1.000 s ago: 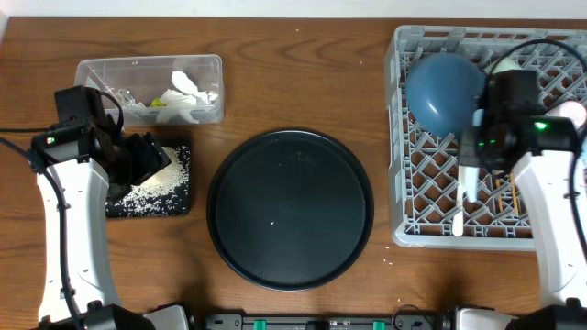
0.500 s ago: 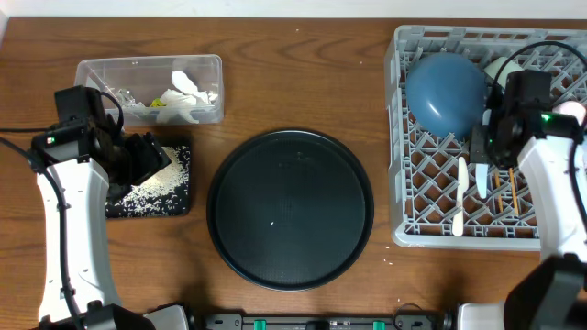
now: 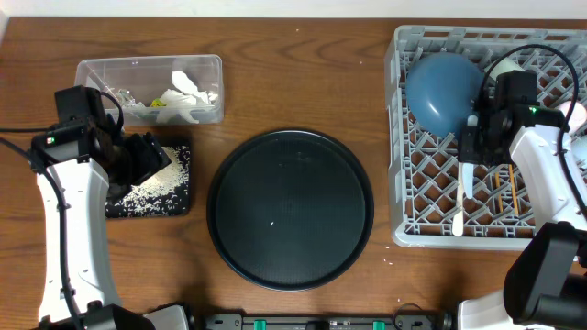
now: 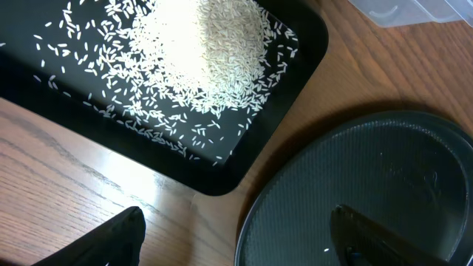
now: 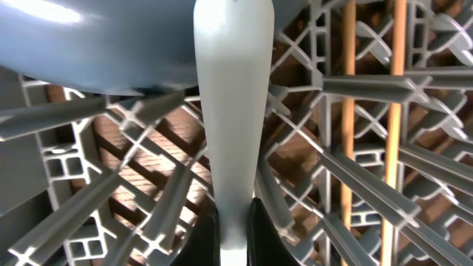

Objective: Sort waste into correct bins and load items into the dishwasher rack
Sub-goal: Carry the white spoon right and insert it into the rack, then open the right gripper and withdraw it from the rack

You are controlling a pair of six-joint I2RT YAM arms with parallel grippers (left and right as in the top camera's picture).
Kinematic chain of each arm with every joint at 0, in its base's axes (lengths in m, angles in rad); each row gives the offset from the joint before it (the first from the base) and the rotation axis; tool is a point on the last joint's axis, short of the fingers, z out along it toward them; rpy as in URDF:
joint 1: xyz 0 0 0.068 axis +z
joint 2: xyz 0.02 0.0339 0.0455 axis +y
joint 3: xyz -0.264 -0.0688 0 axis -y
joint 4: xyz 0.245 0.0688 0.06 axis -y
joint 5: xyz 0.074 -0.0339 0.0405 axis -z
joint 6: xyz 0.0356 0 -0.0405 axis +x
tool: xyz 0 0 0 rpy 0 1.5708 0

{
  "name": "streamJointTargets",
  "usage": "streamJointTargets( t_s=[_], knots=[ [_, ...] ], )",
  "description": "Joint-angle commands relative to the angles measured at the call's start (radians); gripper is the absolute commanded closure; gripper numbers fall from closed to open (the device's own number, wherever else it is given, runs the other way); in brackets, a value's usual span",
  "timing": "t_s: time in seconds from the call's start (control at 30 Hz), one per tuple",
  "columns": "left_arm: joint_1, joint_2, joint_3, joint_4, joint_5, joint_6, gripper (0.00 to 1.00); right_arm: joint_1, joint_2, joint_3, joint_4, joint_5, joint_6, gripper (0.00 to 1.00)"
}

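The grey dishwasher rack (image 3: 400, 234) stands at the right. It holds the large blue bowl (image 3: 445, 90), two wooden chopsticks (image 3: 507, 188), a white spoon (image 3: 456, 220) and a white cup (image 3: 503, 66). My right gripper (image 3: 471, 154) is over the rack, shut on a pale knife (image 3: 468, 181). In the right wrist view the fingers (image 5: 233, 225) pinch the knife's handle (image 5: 233, 111) beside the bowl (image 5: 89, 44) and chopsticks (image 5: 399, 111). My left gripper (image 3: 147, 158) is open and empty over the shallow black tray (image 3: 174, 203) of rice (image 4: 207, 44).
The clear tub (image 3: 92, 69) at the back left holds white tissues (image 3: 188, 90) and wrappers. The large round black tray (image 3: 290, 209) lies in the middle; its rim (image 4: 251, 214) shows under my left fingers (image 4: 236, 236).
My right gripper has shifted a little left and toward the blue bowl with the knife still in it. The left arm has not moved.
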Motion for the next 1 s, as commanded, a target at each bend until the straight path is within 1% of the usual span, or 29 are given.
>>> streamJointTargets(
  t_s=[0.0, 0.03, 0.1, 0.13, 0.3, 0.43, 0.53, 0.63, 0.73, 0.87, 0.97],
  knots=[
    [0.002, -0.001, -0.006, -0.003, -0.002, -0.005, 0.19, 0.01, 0.005, -0.005, 0.004, -0.023, -0.008, 0.95],
    [0.002, -0.001, -0.006, -0.003, -0.003, -0.005, 0.19, 0.013, 0.005, -0.005, 0.003, -0.023, -0.008, 0.87],
    [0.002, -0.001, -0.006, -0.002, -0.003, -0.005, 0.19, 0.019, 0.005, -0.005, 0.0, -0.026, -0.008, 0.63],
    [0.002, -0.001, -0.006, -0.002, -0.002, -0.005, 0.19, 0.021, 0.005, -0.005, -0.001, -0.03, -0.007, 0.58],
    [0.002, -0.001, -0.006, -0.003, -0.003, -0.005, 0.18, 0.022, 0.005, -0.005, -0.01, -0.064, -0.008, 0.51],
    [-0.001, -0.001, -0.006, -0.002, -0.002, -0.005, 0.19, 0.022, 0.005, -0.005, -0.035, -0.068, -0.007, 0.41],
    [-0.023, -0.001, -0.006, 0.002, -0.002, -0.003, 0.19, 0.022, 0.005, -0.005, -0.054, -0.113, -0.008, 0.41],
    [-0.075, -0.001, -0.006, 0.018, -0.003, 0.032, 0.18, 0.022, 0.004, -0.005, -0.06, -0.19, -0.008, 0.42],
    [-0.16, -0.001, -0.006, 0.042, -0.003, 0.077, 0.18, 0.022, -0.009, -0.004, -0.051, -0.267, -0.008, 0.45],
    [-0.288, -0.001, -0.006, 0.089, -0.003, 0.142, 0.18, 0.022, -0.061, -0.003, -0.008, -0.361, -0.008, 0.45],
    [-0.392, -0.001, -0.006, 0.15, -0.007, 0.178, 0.18, 0.031, -0.116, -0.003, 0.061, -0.385, -0.01, 0.43]
  ],
)
